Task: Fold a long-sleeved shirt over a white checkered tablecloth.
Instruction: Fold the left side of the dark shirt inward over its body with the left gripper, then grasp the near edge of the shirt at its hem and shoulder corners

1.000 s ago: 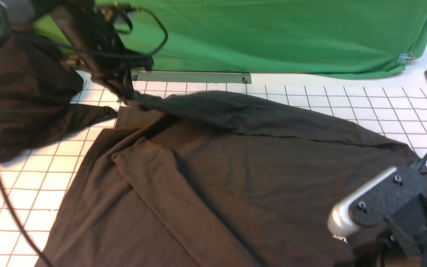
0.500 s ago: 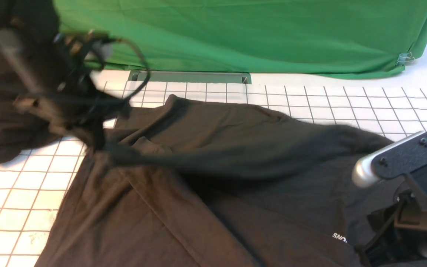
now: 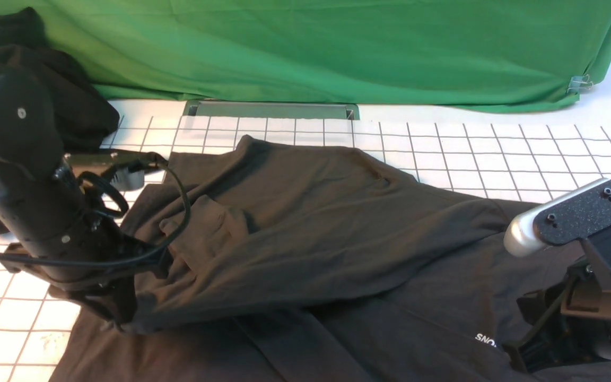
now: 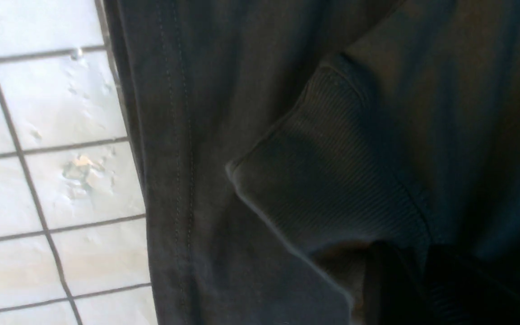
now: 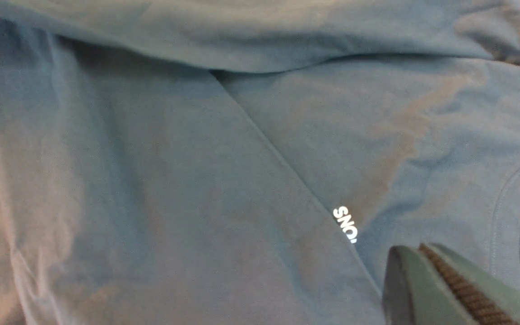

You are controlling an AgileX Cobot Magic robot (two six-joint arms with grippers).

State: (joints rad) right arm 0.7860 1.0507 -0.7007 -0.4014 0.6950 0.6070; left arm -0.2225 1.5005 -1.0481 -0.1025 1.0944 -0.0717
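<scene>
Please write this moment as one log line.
long-sleeved shirt: half folded on white checkered tablecloth | left gripper: on shirt, state unclear | right gripper: shut, empty

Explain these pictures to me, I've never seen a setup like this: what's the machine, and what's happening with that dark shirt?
It is a robot with two arms. The wide picture looks forward from between them: left arm, right arm. The other two come from cameras on each wrist. A dark shirt lies on a checkered tablecloth, partly folded over itself, with a green curtain behind. The right arm's jaws are shut, nothing visible between them. The left arm's jaws sit at the folded edge; whether they grip it is unclear.
</scene>
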